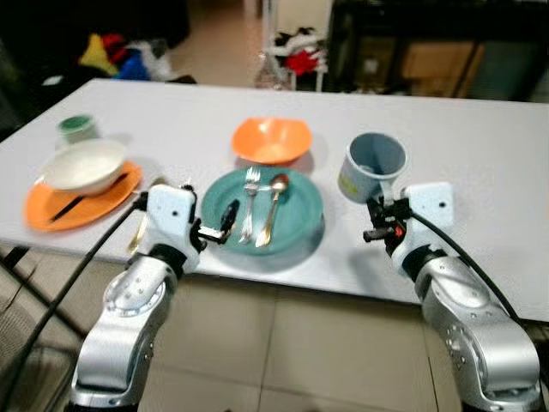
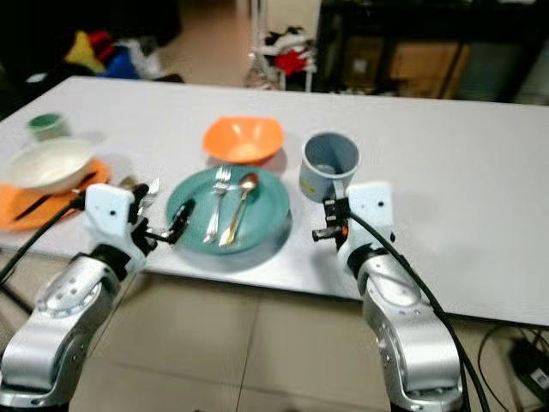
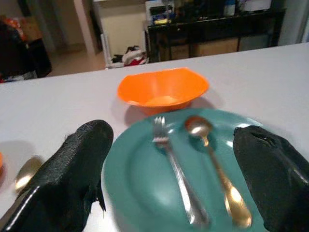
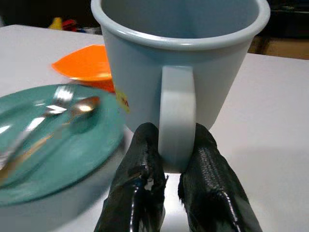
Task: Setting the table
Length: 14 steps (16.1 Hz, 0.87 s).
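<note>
Evidently the right gripper (image 4: pixel 176 150) pinches the mug (image 1: pixel 374 166) by its handle to place it beside the teal plate (image 1: pixel 300 225); the left gripper (image 3: pixel 169 179) hovers, fingers apart, at that plate's left edge.

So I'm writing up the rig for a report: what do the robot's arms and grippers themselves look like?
Both arms are silver metal with rounded, bolted segments. Each ends in a white boxy wrist housing, and a black cable loops from the housing back along the arm. The left gripper and the right gripper each have two long black fingers with a rough, textured surface. Small red parts sit near the right wrist.
</note>
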Available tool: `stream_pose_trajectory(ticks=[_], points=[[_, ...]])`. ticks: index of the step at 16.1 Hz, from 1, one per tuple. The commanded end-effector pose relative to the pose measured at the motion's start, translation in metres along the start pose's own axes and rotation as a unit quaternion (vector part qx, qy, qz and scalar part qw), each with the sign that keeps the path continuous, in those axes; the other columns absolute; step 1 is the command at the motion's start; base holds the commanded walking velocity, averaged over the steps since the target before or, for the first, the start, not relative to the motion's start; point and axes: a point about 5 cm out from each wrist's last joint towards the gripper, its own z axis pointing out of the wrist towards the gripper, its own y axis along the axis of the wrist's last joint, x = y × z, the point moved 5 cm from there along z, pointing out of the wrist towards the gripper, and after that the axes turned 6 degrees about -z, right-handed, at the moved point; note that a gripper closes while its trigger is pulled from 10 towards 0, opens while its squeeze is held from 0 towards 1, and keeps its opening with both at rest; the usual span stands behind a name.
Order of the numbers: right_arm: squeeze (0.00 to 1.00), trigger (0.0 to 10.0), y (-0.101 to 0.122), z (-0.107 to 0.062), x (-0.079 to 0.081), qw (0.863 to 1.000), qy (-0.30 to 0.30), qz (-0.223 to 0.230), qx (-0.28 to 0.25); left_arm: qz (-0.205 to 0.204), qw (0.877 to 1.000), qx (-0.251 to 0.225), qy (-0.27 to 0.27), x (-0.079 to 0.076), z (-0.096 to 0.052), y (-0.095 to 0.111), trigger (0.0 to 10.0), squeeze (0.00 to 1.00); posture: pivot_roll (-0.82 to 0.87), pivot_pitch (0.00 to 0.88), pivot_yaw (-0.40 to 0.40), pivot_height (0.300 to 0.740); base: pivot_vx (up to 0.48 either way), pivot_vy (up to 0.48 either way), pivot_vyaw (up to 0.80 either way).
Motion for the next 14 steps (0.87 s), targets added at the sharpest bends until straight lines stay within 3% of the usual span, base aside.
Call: stream_pose_trajectory(ticks=[1, 14], points=[[0.00, 10.0, 0.0018, 0.0002, -0.0067, 1.000, -0.010, -0.004, 0.001, 0.000, 1.000, -0.005, -0.010, -0.0066, 0.0010, 0.0022, 10.0, 0.16, 0.04, 0.000, 0.053, 0.740, 0.352, 0.000, 0.00], [0.00, 10.0, -0.0022, 0.0071, -0.0124, 1.000, -0.017, -0.010, 0.011, 0.002, 1.000, -0.009, -0.015, -0.0075, 0.0016, 0.0034, 10.0, 0.15, 0.05, 0.000, 0.052, 0.740, 0.350, 0.000, 0.00]])
